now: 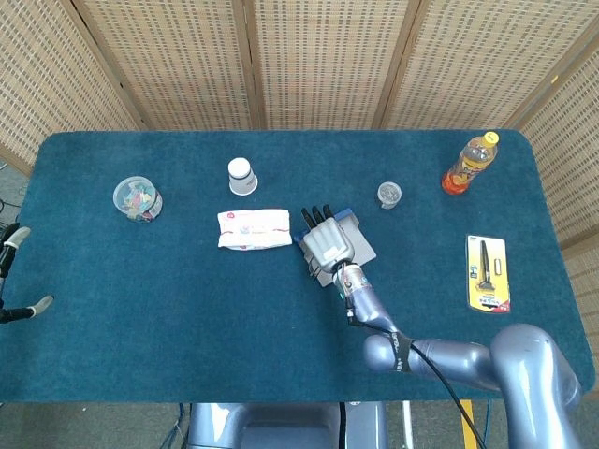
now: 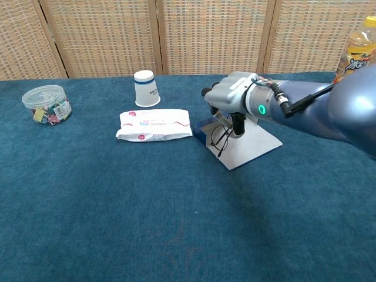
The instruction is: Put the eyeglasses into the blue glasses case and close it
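While the right hand point(image 2: 234, 94) hangs over the open blue case point(image 2: 244, 144), its fingers pinch the eyeglasses point(image 2: 221, 137), which dangle at the case's left end, low over the tray, not yet laid flat. Placement about half done by my read: still to do are lowering, release, and shutting the lid. Left hand point(image 1: 11, 271) sits at the far left table point(image 1: 140, 281) edge, fingers apart, holding nothing.

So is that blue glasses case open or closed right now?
Open. The blue glasses case lies flat with its pale inside showing, and the right hand holds the eyeglasses just above it in the chest view, not yet inside.
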Controlling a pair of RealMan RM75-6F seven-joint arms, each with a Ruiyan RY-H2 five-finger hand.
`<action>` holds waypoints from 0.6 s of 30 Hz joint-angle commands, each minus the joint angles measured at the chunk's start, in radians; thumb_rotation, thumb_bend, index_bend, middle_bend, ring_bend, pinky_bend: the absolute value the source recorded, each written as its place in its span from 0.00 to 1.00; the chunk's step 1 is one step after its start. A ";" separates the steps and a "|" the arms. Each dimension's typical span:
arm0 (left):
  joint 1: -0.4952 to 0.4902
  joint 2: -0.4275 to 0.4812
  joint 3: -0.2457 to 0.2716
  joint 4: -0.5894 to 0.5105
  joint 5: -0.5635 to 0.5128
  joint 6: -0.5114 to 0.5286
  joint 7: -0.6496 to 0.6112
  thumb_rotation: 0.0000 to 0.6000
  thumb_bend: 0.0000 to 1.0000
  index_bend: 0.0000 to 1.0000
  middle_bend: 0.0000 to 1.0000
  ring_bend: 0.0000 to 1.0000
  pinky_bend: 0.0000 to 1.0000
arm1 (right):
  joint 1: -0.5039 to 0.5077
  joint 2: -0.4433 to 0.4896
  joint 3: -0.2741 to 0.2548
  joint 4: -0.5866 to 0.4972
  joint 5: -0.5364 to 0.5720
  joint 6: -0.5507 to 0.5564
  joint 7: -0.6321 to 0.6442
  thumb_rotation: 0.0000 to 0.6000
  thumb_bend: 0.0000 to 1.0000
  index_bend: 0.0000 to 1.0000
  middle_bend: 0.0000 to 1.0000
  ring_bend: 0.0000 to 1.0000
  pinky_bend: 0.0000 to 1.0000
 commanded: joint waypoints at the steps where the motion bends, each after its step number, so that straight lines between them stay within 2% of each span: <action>1: -0.001 0.003 0.000 0.003 -0.001 -0.004 -0.007 1.00 0.12 0.00 0.00 0.00 0.00 | 0.042 -0.041 -0.011 0.032 0.069 0.033 -0.043 1.00 0.36 0.61 0.00 0.00 0.10; 10: -0.002 0.010 -0.001 0.013 -0.008 -0.016 -0.034 1.00 0.12 0.00 0.00 0.00 0.00 | 0.091 -0.088 -0.020 0.099 0.180 0.072 -0.098 1.00 0.36 0.61 0.00 0.00 0.10; 18: -0.003 0.014 -0.003 0.016 -0.012 -0.022 -0.047 1.00 0.12 0.00 0.00 0.00 0.00 | 0.103 -0.090 -0.009 0.125 0.239 0.081 -0.106 1.00 0.36 0.61 0.00 0.00 0.10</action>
